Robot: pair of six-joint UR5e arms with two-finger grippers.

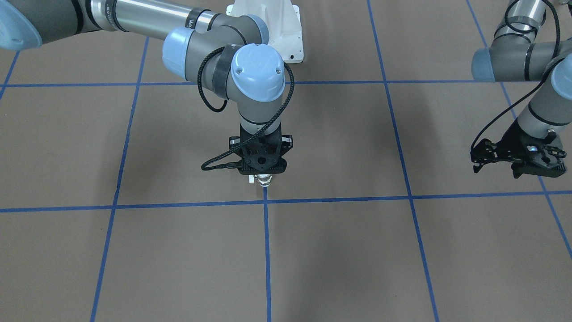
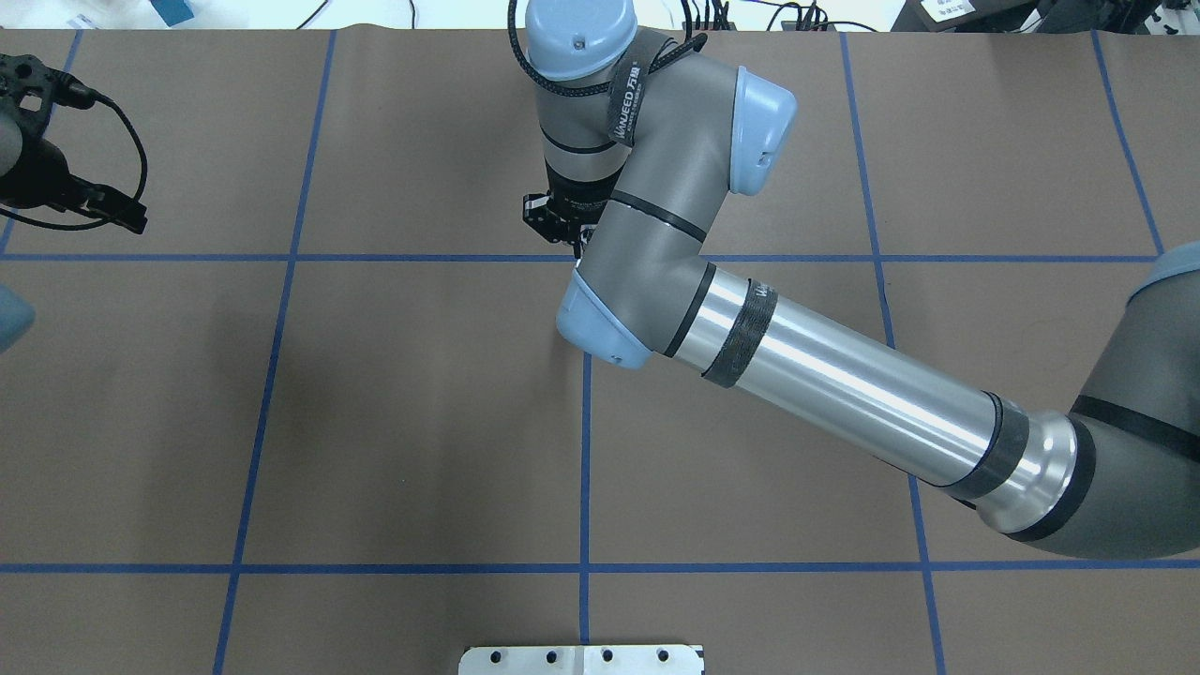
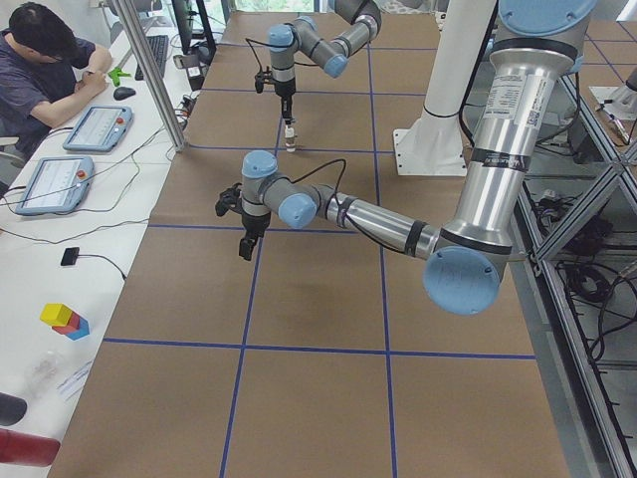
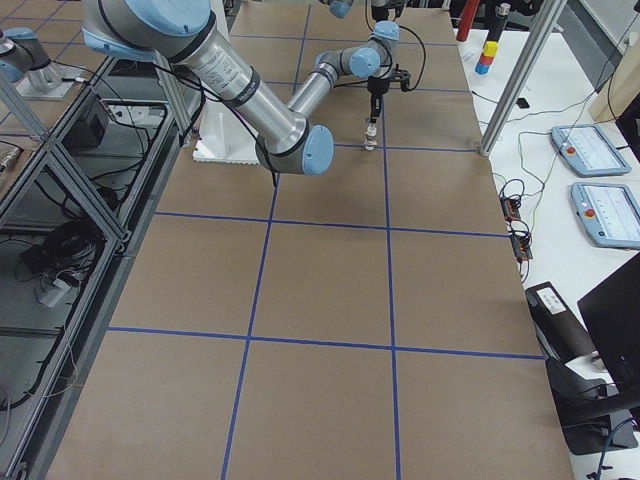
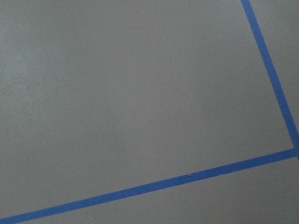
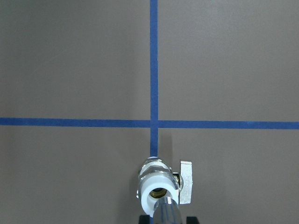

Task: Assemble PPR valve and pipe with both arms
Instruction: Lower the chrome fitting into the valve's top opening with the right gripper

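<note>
Bright, even overhead light; soft, faint shadows.

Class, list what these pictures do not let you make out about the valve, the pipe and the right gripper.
- Shiny silver metal pipe: cut off by the right wrist view's bottom edge; its side stub is unseen.
- White-ringed metal PPR valve: hidden in the overhead view by the right arm; tiny in both side views.
- Right gripper: its jaws are hidden by its own body in the front view.

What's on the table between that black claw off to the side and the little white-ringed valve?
Only brown table paper crossed by one blue tape line lies between the black left gripper and the white-ringed silvery metal valve, as the front-facing view shows.
</note>
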